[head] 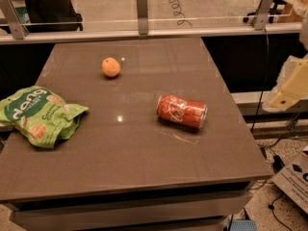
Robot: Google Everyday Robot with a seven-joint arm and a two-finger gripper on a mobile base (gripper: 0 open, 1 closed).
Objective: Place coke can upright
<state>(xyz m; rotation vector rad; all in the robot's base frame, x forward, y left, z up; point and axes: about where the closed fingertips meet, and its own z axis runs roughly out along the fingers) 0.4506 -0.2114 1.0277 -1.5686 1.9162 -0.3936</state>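
Coke can (182, 111): lying on its side on the table (144, 162), right of the middle. Its silver end is turned toward the right edge and a little toward the near one.
Feel: I'd judge it light, thin-walled aluminium. It looks stiff enough to lift but likely to dent under a hard squeeze. Whether it is full or empty I cannot tell.
Surface: smooth and round, so a nudge could set it rolling or let it slip.
Where to hold: across the red body at mid-length, closing on the curved sides from above. Then tip it so the silver top ends uppermost.
Neighbours: nothing touches the can.
Orange (111, 67): well apart, toward the far left of the can, and not in the way.
Green snack bag (38, 114): at the table's left edge, crumpled and soft-looking, well apart.
Claw (288, 88): a pale shape off the table's right side, well apart from the can. It is released, not clenched.
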